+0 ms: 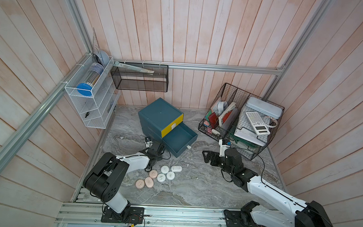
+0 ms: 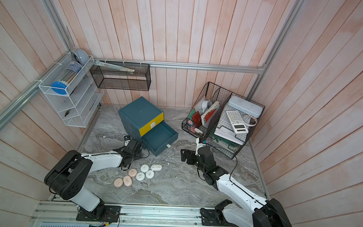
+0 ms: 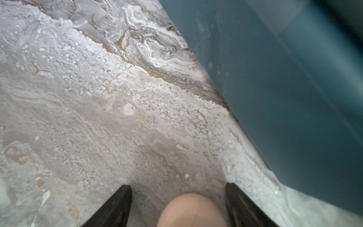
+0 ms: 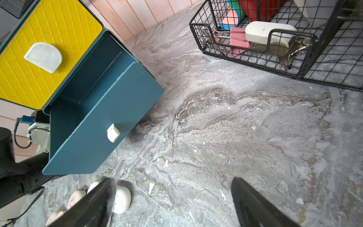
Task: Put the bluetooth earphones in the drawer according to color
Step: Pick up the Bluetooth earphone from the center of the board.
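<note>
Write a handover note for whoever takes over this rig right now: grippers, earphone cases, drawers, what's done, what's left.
The left gripper is open, low beside the cabinet, with a pink earphone case between its fingers, over the table, not in a drawer.
The right gripper is open and empty.
The teal drawer under the yellow front is pulled out and looks empty.
Four white cases and three pink cases lie clustered on the table. No black ones show.
Done: drawer opened.
Left: sort every visible case by color.
</note>
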